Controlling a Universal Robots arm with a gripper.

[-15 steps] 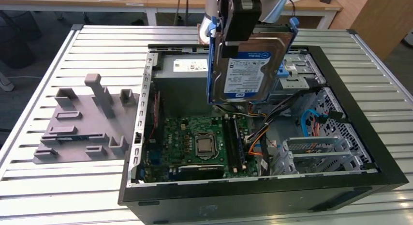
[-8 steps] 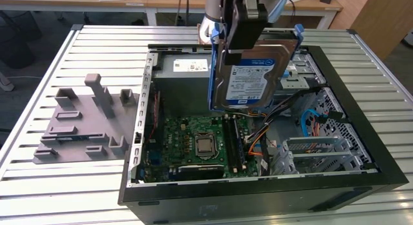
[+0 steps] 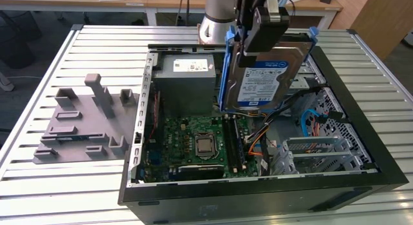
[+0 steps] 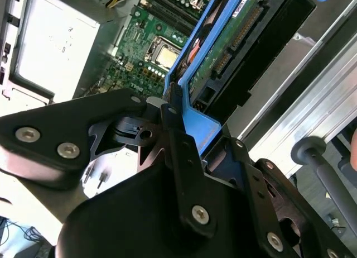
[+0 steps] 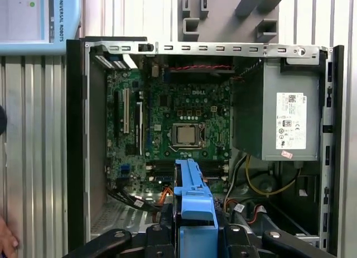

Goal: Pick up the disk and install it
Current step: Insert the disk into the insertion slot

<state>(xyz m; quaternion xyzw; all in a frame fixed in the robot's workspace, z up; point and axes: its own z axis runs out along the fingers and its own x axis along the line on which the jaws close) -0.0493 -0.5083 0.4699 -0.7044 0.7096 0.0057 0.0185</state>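
The disk (image 3: 264,80), a silver hard drive with a blue-and-white label and a blue plastic frame, hangs upright over the open computer case (image 3: 258,188), above its right-hand half in the exterior view. My gripper (image 3: 257,43) is shut on the drive's upper edge. In the second wrist view the disk (image 4: 226,43) shows its green circuit side, with the black fingers (image 4: 175,132) clamped on the blue frame. In the first wrist view the disk's blue frame edge (image 5: 193,194) runs out from my gripper (image 5: 194,235) over the motherboard (image 5: 178,129).
Inside the case are a grey power supply box (image 3: 187,80), the green motherboard (image 3: 193,138) and a silver cage (image 3: 316,152) beside loose cables. A grey moulded fixture (image 3: 84,123) lies on the slatted table at the exterior view's left. A person's hand (image 5: 5,241) sits beside the case.
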